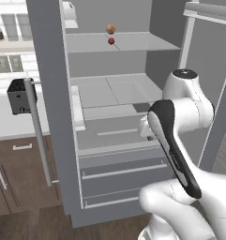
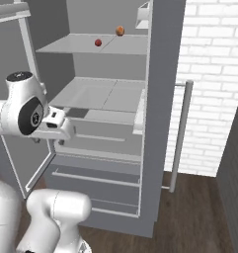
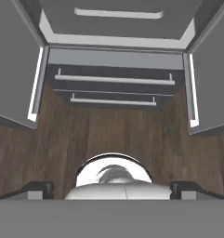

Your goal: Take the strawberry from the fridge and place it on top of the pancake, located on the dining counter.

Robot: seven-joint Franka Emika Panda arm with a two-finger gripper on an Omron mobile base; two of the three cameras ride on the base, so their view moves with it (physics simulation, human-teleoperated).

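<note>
Two fingertips (image 3: 39, 189) sit spread wide at the hand view's lower corners, nothing between them; the jaws (image 3: 111, 190) point down at the wood floor (image 3: 108, 135) before the fridge (image 1: 48, 93) drawers (image 3: 114, 80). Both fridge doors stand open. Strawberry (image 1: 111, 41) lies on the upper shelf (image 1: 133, 43), well above the jaws, just beside an orange fruit (image 1: 110, 29).

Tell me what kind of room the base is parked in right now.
Most likely a home kitchen. An open fridge stands ahead with a strawberry and an orange fruit on a shelf. Beside it are brown wood cabinets under a white counter carrying a dark toaster.
</note>
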